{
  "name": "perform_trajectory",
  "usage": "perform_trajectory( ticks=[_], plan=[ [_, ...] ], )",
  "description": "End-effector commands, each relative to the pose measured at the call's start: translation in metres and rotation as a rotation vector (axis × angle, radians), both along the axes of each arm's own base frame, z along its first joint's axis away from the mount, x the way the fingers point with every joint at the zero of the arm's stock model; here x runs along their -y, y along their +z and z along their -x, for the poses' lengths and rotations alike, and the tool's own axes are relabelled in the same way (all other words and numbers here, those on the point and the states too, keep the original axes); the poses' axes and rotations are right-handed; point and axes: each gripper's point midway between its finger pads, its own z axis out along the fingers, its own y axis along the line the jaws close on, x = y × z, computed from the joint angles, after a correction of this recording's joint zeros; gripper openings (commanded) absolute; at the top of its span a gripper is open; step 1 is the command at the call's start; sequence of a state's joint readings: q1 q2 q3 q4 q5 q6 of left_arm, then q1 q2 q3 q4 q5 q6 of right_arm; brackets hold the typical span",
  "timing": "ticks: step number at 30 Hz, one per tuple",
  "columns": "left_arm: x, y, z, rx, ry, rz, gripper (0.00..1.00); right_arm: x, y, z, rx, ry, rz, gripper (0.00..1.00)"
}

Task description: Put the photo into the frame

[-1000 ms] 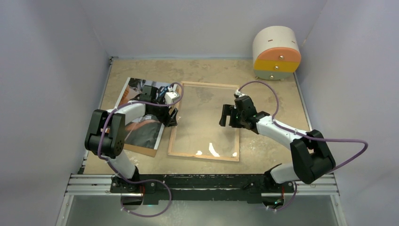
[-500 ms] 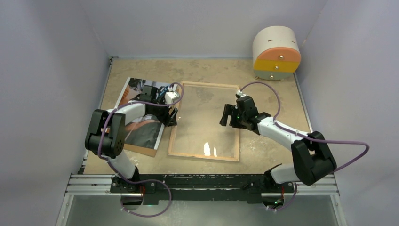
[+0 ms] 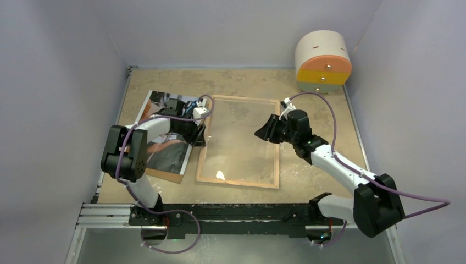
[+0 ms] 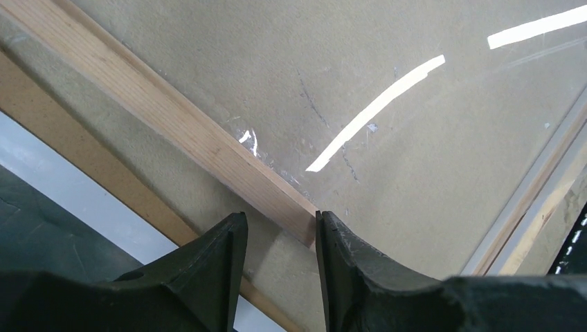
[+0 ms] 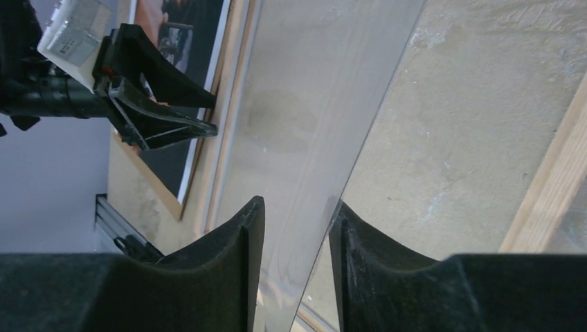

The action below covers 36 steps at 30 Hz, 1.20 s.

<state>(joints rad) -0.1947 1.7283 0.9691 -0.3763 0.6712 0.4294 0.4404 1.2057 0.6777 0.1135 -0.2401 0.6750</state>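
The frame (image 3: pixel 237 182) lies in the middle of the table, its wood-coloured rear face up and its glass pane (image 3: pixel 242 137) in it. My left gripper (image 3: pixel 201 136) stands over the frame's left rail (image 4: pixel 173 117). Its jaws are narrowly open astride the rail, the right finger touching it and the left finger apart. My right gripper (image 3: pixel 262 132) is at the pane's right side. The tilted pane edge (image 5: pixel 311 104) runs between its fingers (image 5: pixel 297 207), which stand apart. The photo (image 3: pixel 165 148) lies to the left on a brown hardboard sheet (image 3: pixel 165 175).
A round white, orange and yellow drawer unit (image 3: pixel 323 60) stands at the back right corner. Grey walls close the table (image 3: pixel 319 165) on three sides. The arms' mounting rail (image 3: pixel 236 212) runs along the near edge.
Both grippers' jaws have narrowed. The right arm swung its elbow out to the right and turned its gripper. The bright glint on the glass slid leftward.
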Motion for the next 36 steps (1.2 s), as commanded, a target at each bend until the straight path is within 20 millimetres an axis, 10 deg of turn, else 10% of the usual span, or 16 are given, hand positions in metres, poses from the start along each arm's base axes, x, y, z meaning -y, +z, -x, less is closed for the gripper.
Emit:
perform_trajectory(
  ticks=[1, 10, 36],
  plan=[
    [-0.003, 0.012, -0.001, -0.023, 0.000, 0.040, 0.43, -0.010, 0.006, 0.004, 0.000, 0.041, -0.066, 0.34],
    [-0.025, 0.032, -0.015, 0.005, 0.049, 0.067, 0.42, -0.008, 0.012, 0.000, 0.013, 0.040, -0.046, 0.00],
    [-0.027, -0.005, -0.005, -0.050, 0.076, 0.022, 0.38, -0.033, 0.073, 0.009, 0.130, 0.124, -0.302, 0.00]
  ],
)
